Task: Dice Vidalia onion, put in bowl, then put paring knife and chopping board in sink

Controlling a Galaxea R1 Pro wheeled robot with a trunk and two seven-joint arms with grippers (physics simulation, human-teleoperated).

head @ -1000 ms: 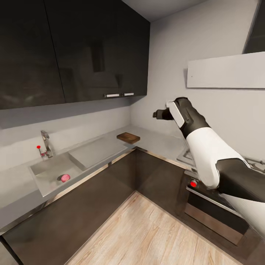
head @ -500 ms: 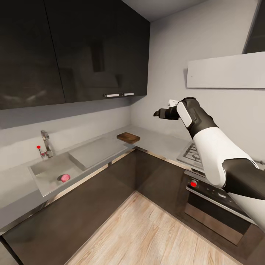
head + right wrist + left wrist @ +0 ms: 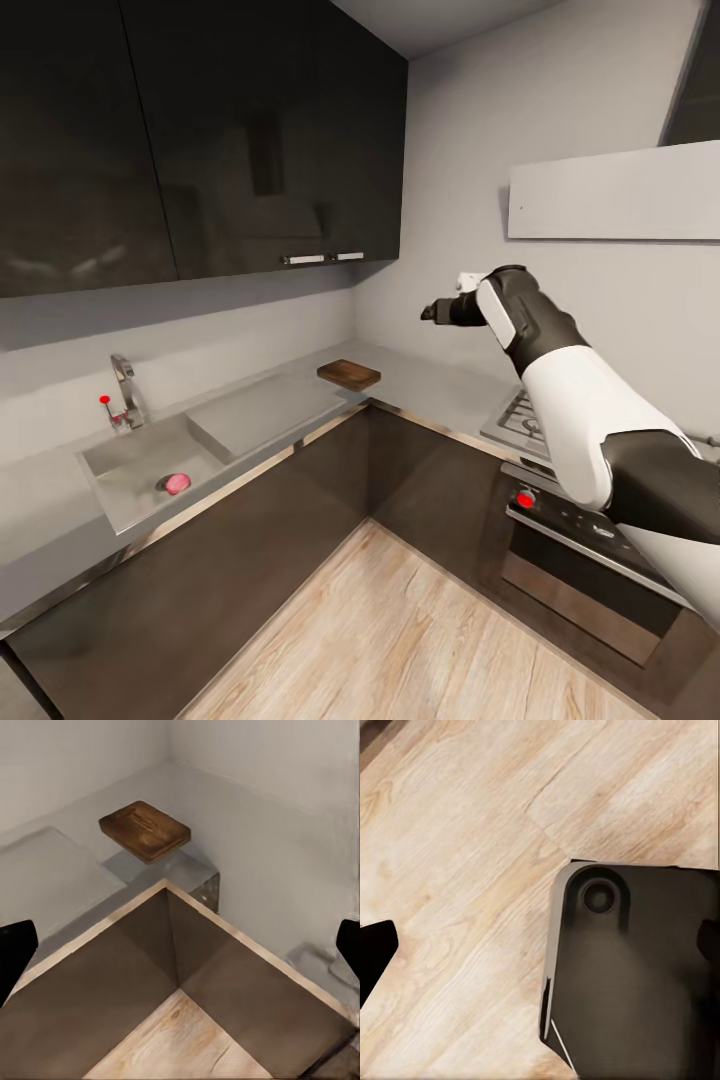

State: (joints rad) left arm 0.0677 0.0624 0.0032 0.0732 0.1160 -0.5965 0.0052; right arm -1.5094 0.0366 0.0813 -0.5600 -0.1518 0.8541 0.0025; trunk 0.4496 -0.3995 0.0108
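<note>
- Evidently the 1st step, fetching the Vidalia onion (image 3: 176, 484), is not yet done: it lies on the floor of the sink (image 3: 120, 455), near the basin's front edge and by the drain.
- The onion looks like a small pinkish-red ball, smooth and roundish, likely to roll if nudged.
- The right gripper (image 3: 436, 311) hangs in the air above the countertop (image 3: 420, 385), over the corner stretch and well apart from the sink; in the right wrist view its 2 fingertips sit at opposite edges with nothing between them, so the jaws are spread wide and empty.
- The left gripper (image 3: 540, 952) points at the wood floor (image 3: 457, 832); its tips likewise stand far apart, holding nothing.
- The chopping board (image 3: 349, 375), dark brown with clear grain, lies flat near the countertop's inner corner, just beyond the drainboard's end.
- The next move probably calls for bringing an arm across to the basin, lowering it over the onion and closing gently around it.
</note>
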